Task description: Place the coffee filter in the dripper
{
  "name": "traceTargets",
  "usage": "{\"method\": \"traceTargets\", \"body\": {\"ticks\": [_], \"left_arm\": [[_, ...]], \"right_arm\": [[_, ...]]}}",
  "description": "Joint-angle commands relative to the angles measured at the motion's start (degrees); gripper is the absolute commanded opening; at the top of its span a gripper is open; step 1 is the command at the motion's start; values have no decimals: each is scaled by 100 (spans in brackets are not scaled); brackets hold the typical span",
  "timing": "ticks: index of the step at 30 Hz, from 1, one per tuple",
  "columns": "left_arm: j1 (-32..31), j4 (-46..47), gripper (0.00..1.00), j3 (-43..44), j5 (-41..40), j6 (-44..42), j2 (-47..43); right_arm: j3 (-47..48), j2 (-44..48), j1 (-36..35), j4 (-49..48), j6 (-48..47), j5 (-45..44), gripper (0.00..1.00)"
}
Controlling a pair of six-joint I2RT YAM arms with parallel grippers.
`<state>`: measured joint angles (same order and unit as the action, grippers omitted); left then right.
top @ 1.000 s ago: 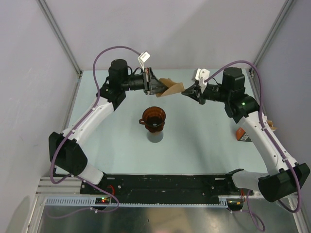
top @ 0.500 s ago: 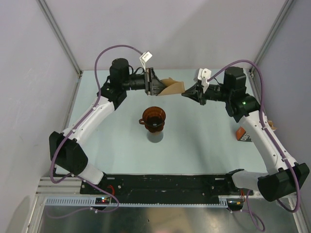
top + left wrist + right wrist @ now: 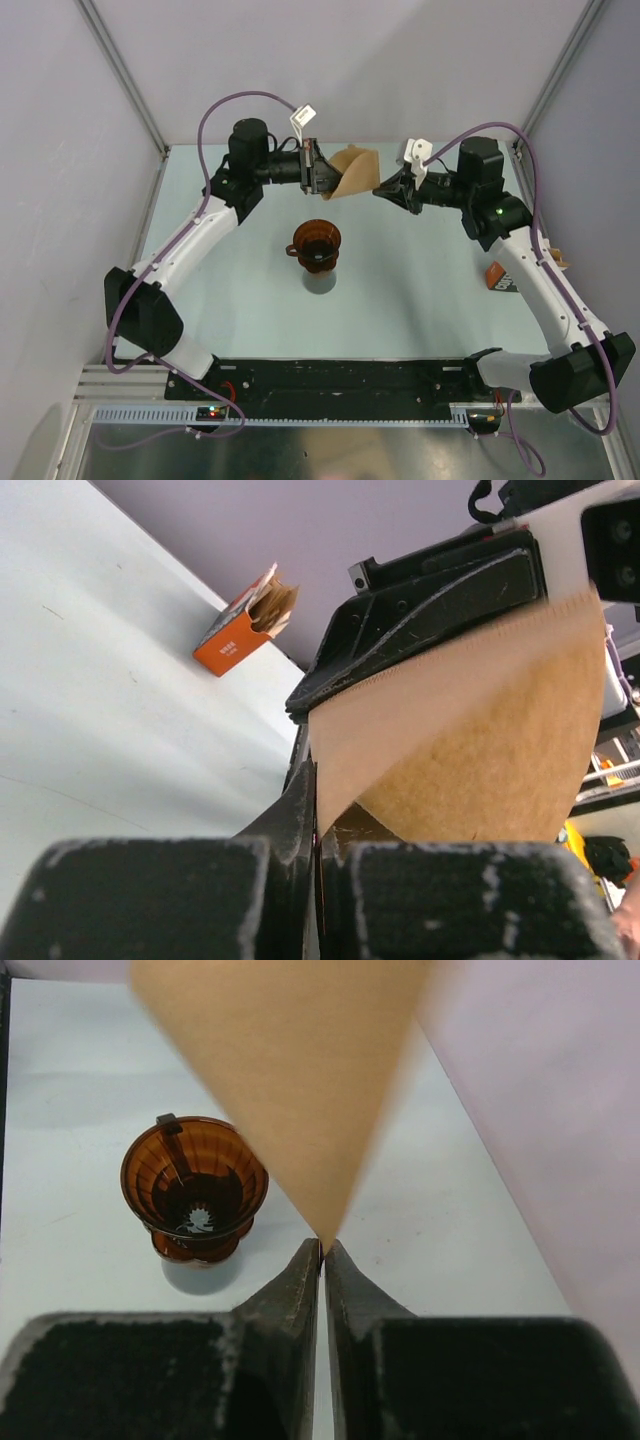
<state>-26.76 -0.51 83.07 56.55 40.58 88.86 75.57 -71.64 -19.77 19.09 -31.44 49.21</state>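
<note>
The coffee filter, a tan paper fan, hangs in the air between both grippers at the back of the table. My left gripper is shut on its left edge; in the left wrist view the coffee filter rises out of the closed left gripper. My right gripper is shut on the pointed tip of the coffee filter, which runs down into the right gripper. The dripper, a reddish-brown funnel, stands upright and empty on the table below and nearer, also visible as the dripper in the right wrist view.
An orange printed box lies at the right edge of the table, partly behind the right arm, and the box also shows in the left wrist view. Grey walls and metal frame posts close in the back and sides.
The filter has swung up from lying nearly flat between the grippers to standing taller and spread wider. The left wrist turned a little; the right arm barely moved.
</note>
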Motion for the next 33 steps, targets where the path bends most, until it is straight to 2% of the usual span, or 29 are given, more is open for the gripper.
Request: {"method": "traceTargets", "body": {"ticks": [1, 3, 7, 8, 11, 15, 20, 26, 33], "left_arm": [[5, 135, 0, 340, -324, -83, -92], [20, -391, 0, 559, -860, -577, -170], [-20, -1027, 0, 888, -2236, -1787, -410], [-56, -1160, 0, 993, -2553, -2074, -434], [-269, -1432, 0, 1066, -3545, -3155, -569], [-856, -1609, 0, 1005, -4915, -4761, -699], [-1233, -1623, 0, 976, -5567, -5949, -701], [-1528, -1622, 0, 948, -5861, -6589, -687], [-1790, -1618, 0, 932, -5934, -6766, -714]], "right_arm": [[168, 75, 78, -162, 168, -24, 23], [164, 147, 210, -119, 361, -56, 42], [169, 321, 578, -302, 1149, -217, 67], [169, 358, 649, -402, 1505, -310, 71], [304, 464, 731, -605, 2334, -870, 77], [483, 595, 814, -738, 3046, -1090, 79], [836, 572, 599, -549, 3289, -1481, 82], [1096, 535, -71, -322, 2835, -2286, 85], [1367, 245, -827, -106, 2353, -3163, 86]]}}
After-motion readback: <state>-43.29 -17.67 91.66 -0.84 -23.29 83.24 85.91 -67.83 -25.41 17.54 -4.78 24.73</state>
